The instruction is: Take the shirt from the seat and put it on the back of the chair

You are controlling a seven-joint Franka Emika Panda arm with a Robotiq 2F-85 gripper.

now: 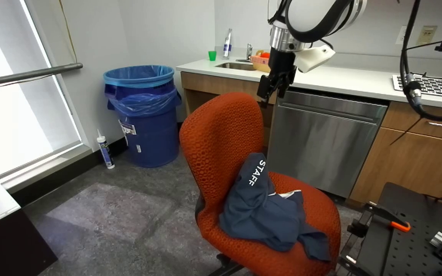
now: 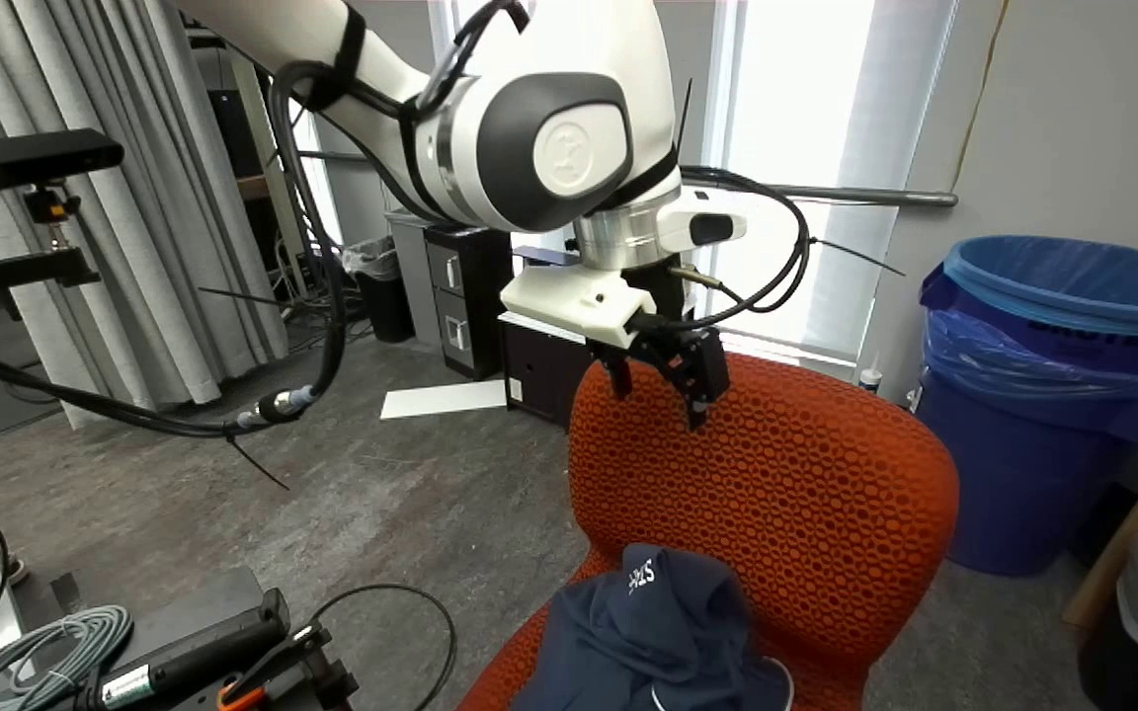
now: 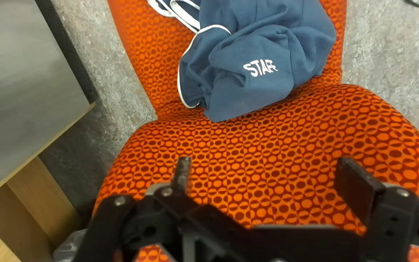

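Note:
The navy shirt with white "STAFF" lettering lies crumpled on the seat in both exterior views (image 1: 265, 218) (image 2: 648, 632), partly leaning on the lower backrest. It also shows at the top of the wrist view (image 3: 267, 47). The orange patterned chair shows its back (image 1: 221, 138) and seat (image 1: 319, 203) in an exterior view; the back fills the middle of the wrist view (image 3: 253, 145). My gripper (image 1: 272, 94) is open and empty, near the top edge of the chair back, well above the shirt. Its spread fingers show in the wrist view (image 3: 263, 163).
A counter (image 1: 320, 82) with a sink and a steel dishwasher (image 1: 320, 142) stands beside the chair. A blue bin (image 1: 148, 119) stands behind it. A black perforated plate (image 1: 416, 234) is near the seat's front. Cables (image 2: 322, 326) hang along the arm.

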